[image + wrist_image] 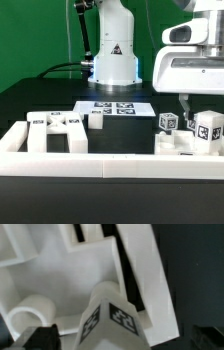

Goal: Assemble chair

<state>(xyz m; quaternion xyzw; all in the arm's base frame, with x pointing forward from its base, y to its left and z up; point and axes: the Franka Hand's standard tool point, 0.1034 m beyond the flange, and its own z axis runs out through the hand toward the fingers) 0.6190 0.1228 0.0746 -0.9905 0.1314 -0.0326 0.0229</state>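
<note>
The big white robot hand (122,335) is wide open and holds nothing. A white plastic chair leg (108,317) with a square tag stands between its fingers (40,336), just behind the long white rail (100,165). I think this is the leg-placing step. Next, close the fingers on it.

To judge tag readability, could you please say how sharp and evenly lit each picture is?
Exterior view: evenly lit, matte-white tagged chair pieces crisp against the black table; wrist view: soft and blurred, the black-and-white square tag only roughly readable.
</note>
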